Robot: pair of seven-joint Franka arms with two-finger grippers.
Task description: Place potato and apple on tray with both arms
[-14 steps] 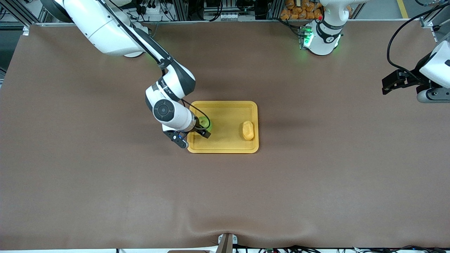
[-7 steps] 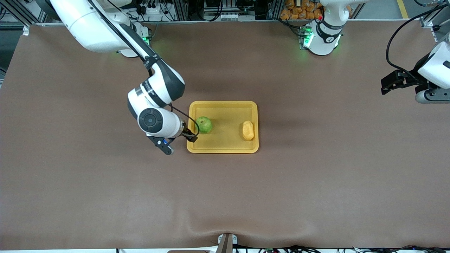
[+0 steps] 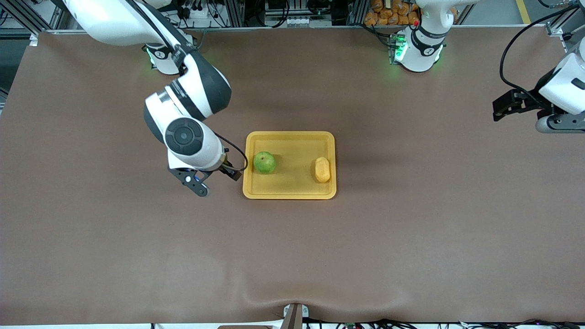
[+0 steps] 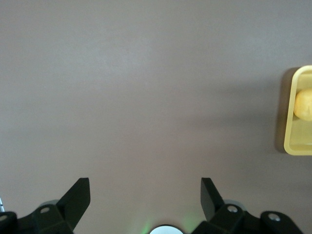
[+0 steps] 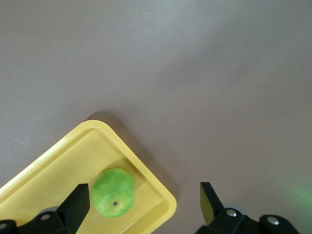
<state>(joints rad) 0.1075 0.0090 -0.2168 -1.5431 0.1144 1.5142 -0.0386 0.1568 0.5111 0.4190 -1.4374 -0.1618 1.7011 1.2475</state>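
Right gripper (image 3: 215,179) hangs empty with jaws apart, just off the tray (image 3: 292,139) at the right arm's end. The apple (image 3: 264,162) sits in the tray just past those jaws, the potato (image 3: 322,169) further along at the tray's other end. Left gripper (image 3: 500,107), jaws apart too, waits over bare table. Looks basically done. Little risk now, I'd guess, of a finger clipping the rim and rolling the apple.
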